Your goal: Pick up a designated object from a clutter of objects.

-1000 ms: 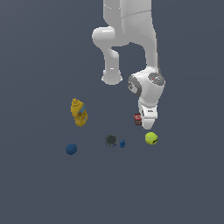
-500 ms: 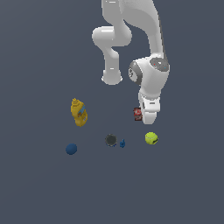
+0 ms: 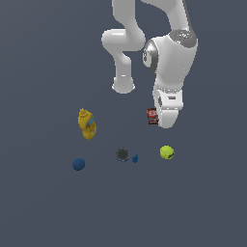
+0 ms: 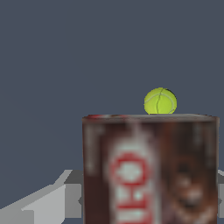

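The designated object (image 3: 152, 116), a small dark brown and red packet with white lettering, hangs above the floor at the tip of my gripper (image 3: 158, 118), which is shut on it. In the wrist view the packet (image 4: 148, 170) fills the near field, and a grey finger (image 4: 41, 202) shows on each side of it. The rest of the clutter lies below. It holds a yellow-green ball (image 3: 167, 152), a dark grey disc (image 3: 122, 154), a tiny blue piece (image 3: 135, 157), a dark blue ball (image 3: 79, 164) and a yellow bottle (image 3: 87, 124). The ball (image 4: 160, 101) also shows past the packet in the wrist view.
The arm's white links (image 3: 171, 58) rise above the packet, with the base column (image 3: 123, 82) behind. The floor is plain dark grey.
My gripper has risen with the packet held in it, up and away from the floor and the yellow-green ball. The other objects have stayed put.
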Tool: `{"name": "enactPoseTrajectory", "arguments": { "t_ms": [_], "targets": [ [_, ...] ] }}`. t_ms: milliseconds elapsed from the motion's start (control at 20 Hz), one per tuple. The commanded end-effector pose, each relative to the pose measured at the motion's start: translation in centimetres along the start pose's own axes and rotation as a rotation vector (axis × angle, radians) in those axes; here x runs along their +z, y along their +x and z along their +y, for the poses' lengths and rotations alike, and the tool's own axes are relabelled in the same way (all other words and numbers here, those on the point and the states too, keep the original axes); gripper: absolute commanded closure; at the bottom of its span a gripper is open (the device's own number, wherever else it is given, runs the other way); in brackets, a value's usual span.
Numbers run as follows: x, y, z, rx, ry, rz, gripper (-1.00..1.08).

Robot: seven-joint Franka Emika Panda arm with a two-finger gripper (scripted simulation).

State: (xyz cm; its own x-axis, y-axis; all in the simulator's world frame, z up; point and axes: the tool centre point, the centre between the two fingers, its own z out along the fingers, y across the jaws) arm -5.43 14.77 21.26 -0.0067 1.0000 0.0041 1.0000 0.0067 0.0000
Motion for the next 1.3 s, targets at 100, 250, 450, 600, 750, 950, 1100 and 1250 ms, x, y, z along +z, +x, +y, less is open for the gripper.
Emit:
{"name": "enactPoseTrajectory", "arguments": {
  "t_ms": [100, 250, 450, 600, 750, 950, 1100, 1250],
  "targets": [
    [-4.4, -0.9, 1.0, -0.001, 0.001, 0.001, 1.08],
    [-7.3, -1.5, 1.7, -0.001, 0.001, 0.001, 1.08],
    [-11.2, -2.4, 2.8, 0.001, 0.001, 0.000, 1.08],
    [-14.1, -3.0, 3.6, 0.001, 0.001, -0.001, 1.08],
    [-16.5, -3.6, 4.3, 0.002, 0.000, -0.002, 1.08],
    [-18.9, -4.1, 5.1, 0.003, 0.000, -0.003, 1.08],
    [-20.3, -4.4, 5.5, 0.003, 0.000, -0.003, 1.08],
    [-21.3, -4.6, 5.9, 0.004, 0.000, -0.004, 1.08]
  ]
}}
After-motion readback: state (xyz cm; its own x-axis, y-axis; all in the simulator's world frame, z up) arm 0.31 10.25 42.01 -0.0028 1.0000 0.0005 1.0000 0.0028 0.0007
